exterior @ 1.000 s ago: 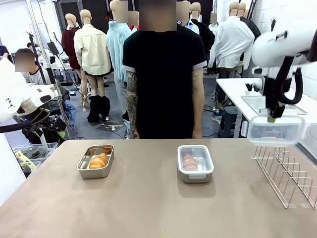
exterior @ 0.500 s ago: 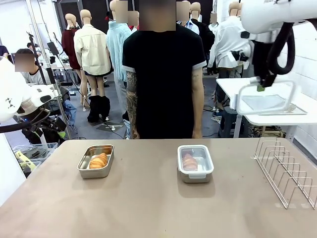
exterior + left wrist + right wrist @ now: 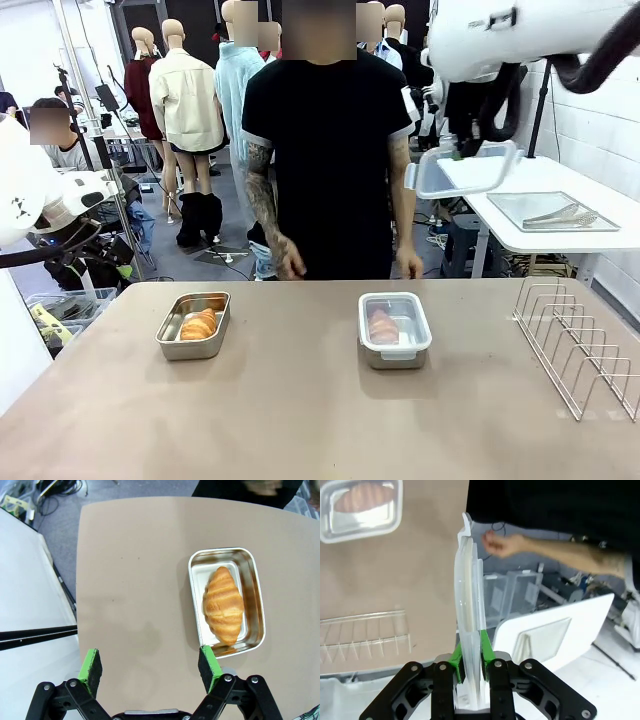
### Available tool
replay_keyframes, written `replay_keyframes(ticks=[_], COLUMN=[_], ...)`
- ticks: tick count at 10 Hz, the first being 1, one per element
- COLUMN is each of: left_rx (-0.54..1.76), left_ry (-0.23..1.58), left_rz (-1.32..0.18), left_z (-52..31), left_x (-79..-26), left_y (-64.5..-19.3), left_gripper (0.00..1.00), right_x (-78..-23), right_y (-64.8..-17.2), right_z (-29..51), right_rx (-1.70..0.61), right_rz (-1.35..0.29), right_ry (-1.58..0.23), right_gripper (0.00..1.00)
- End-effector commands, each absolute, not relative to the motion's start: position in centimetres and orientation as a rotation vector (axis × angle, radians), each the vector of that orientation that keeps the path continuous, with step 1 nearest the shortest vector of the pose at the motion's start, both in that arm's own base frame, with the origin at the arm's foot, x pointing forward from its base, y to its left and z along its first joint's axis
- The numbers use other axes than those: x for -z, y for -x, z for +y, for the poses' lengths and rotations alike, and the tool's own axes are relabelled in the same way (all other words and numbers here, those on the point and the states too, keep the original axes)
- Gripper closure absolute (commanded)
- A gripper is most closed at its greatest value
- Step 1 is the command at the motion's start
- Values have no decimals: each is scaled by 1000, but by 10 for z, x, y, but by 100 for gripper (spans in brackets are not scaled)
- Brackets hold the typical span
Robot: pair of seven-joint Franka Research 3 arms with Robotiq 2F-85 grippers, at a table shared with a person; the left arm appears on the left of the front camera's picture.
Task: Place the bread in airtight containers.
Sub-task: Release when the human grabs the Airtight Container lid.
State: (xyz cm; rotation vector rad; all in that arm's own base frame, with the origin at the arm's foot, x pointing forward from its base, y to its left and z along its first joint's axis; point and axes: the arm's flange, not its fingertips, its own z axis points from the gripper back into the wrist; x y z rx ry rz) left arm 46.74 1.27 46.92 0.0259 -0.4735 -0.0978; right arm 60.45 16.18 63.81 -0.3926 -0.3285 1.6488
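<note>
Two steel containers sit on the tan table. The left container (image 3: 172, 339) has no lid and holds a croissant (image 3: 198, 323). The right container (image 3: 394, 352) is shut under a clear lid with a croissant (image 3: 382, 325) inside. High above the table's right side, my right gripper (image 3: 458, 150) is shut on the edge of a second clear lid (image 3: 470, 172). In the right wrist view that lid (image 3: 469, 595) stands edge-on between the green pads of the right gripper (image 3: 469, 650). My left gripper (image 3: 150, 664) is open, above bare table beside the open container (image 3: 192, 575) and its croissant (image 3: 223, 605).
A wire rack (image 3: 575, 340) stands at the table's right edge. A person stands at the far side, with hands (image 3: 292, 262) hanging near the table's far edge. Behind on the right is a white side table with a flat steel tray (image 3: 553, 211).
My right arm has swung up and to the left, carrying the clear lid from near the wire rack to high above the table. The person's arms have shifted. The left arm has not moved.
</note>
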Motion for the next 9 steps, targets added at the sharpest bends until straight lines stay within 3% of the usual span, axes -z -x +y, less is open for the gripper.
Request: replay_keyframes(ticks=[1, 9], left_rx=[80, 80], left_ry=[-19, -19], left_rz=[-486, -486], left_z=[14, 14], left_x=[-469, -469], left_y=[-468, -468], left_gripper=[0, 0], right_x=[-642, -634], right_y=[-633, -617], right_z=[178, 174], right_rx=[-1709, -1678], right_rz=[-329, -338], right_ry=[394, 388], right_gripper=[100, 100])
